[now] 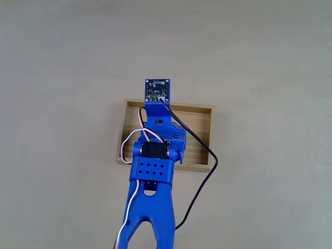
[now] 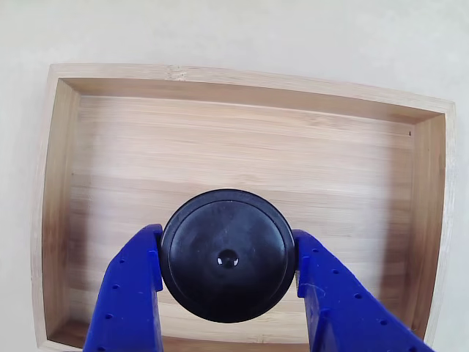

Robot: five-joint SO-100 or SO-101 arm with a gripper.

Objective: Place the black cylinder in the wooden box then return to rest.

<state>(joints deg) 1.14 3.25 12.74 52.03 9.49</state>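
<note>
A: Two blue fingers point(image 2: 128, 293) show in the other view, one on each side of the black cylinder point(image 2: 228, 255). What do you see at the left?

B: At the left, the wooden box point(image 2: 55, 191) has its low side wall, then the striped plank floor. The left finger comes up from the bottom edge and touches the cylinder's left flank.

A: And the middle?

B: The cylinder, round top facing the camera, a small dimple at its centre. It sits over the near part of the box floor, inside the walls. Whether it rests on the floor or hangs above it, I cannot tell.

A: The right?

B: The other finger presses the cylinder's right flank, so the jaws of the gripper point(image 2: 228, 275) are pinching the cylinder between them. Past it comes the box's right wall.

A: In the fixed view?

B: The blue arm point(image 1: 150, 171) reaches up from the bottom edge over the box point(image 1: 199, 111), which lies on a pale surface point(image 1: 270, 62). A black cable point(image 1: 199, 194) loops off the arm's right side.
</note>
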